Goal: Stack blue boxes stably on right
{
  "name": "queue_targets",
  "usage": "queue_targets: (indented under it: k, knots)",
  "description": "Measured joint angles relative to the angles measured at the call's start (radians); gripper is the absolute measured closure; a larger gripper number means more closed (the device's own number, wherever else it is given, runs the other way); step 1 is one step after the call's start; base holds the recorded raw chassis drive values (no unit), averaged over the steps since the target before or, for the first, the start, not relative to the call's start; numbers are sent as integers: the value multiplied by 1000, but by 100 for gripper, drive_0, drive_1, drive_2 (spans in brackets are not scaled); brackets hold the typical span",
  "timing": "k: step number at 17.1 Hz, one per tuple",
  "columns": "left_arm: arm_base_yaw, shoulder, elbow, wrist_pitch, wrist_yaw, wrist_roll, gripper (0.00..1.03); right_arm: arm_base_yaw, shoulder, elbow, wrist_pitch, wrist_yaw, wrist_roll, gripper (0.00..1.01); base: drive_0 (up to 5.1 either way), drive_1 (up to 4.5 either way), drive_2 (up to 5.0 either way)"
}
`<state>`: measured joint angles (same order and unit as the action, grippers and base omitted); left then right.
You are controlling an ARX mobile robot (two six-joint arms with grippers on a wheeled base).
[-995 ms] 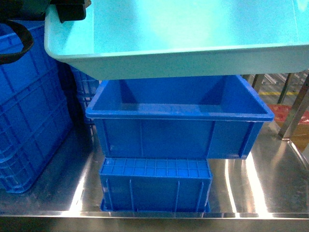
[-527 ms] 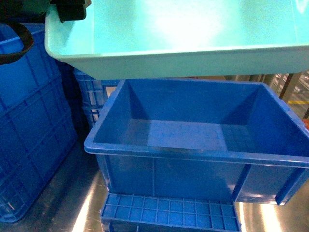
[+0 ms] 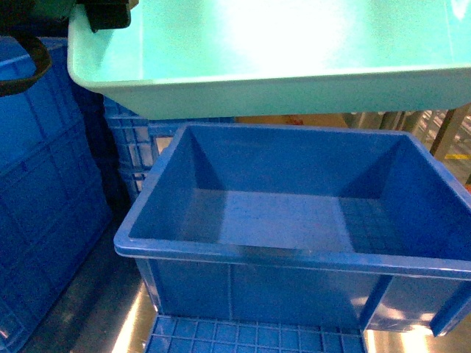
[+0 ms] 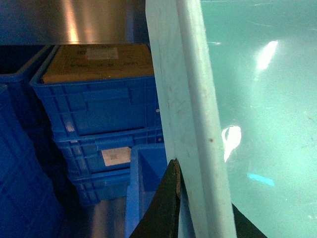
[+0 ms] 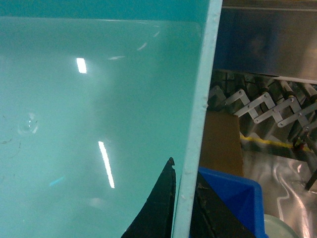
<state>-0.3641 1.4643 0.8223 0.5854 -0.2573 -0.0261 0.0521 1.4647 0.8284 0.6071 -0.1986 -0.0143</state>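
A: Turquoise tub (image 3: 280,66) hangs above the open royal-blue crate (image 3: 294,220), its rims pinched by the left gripper (image 4: 173,198) and right gripper (image 5: 181,208).

B: Lowered crooked, it could catch the crate's rim and wedge tilted.

Lighting was bright overhead, blowing out the floor of the turquoise tub (image 3: 294,37) in the head view. Both wrist views showed specular streaks; the steel table (image 3: 125,327) carried glare. Focus was mostly sharp.
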Motion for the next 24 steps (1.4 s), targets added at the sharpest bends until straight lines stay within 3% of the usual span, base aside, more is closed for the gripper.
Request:
queue_targets:
  k: [12, 16, 18, 19, 21, 24]
  knots:
    - [0, 0, 5, -34, 0, 2, 97, 0, 0, 1, -33, 0, 4, 95, 0, 0, 0]
    - [12, 132, 63, -76, 30, 7, 97, -14, 101, 2, -74, 10, 5, 95, 0, 0, 0]
    - [43, 334, 259, -242, 78, -19, 97, -14, 291, 142, -195, 18, -4, 95, 0, 0, 0]
    - [68, 483, 460, -397, 91, -14, 97, -14, 454, 345, -352, 13, -5, 95, 0, 0, 0]
    - [80, 577, 631, -530, 96, 7, 97, -13, 548, 483, -441, 15, -5, 95, 0, 0, 0]
    - [97, 655, 766, -669, 97, -3, 97, 3, 645, 635, -553, 20, -30, 95, 0, 0, 0]
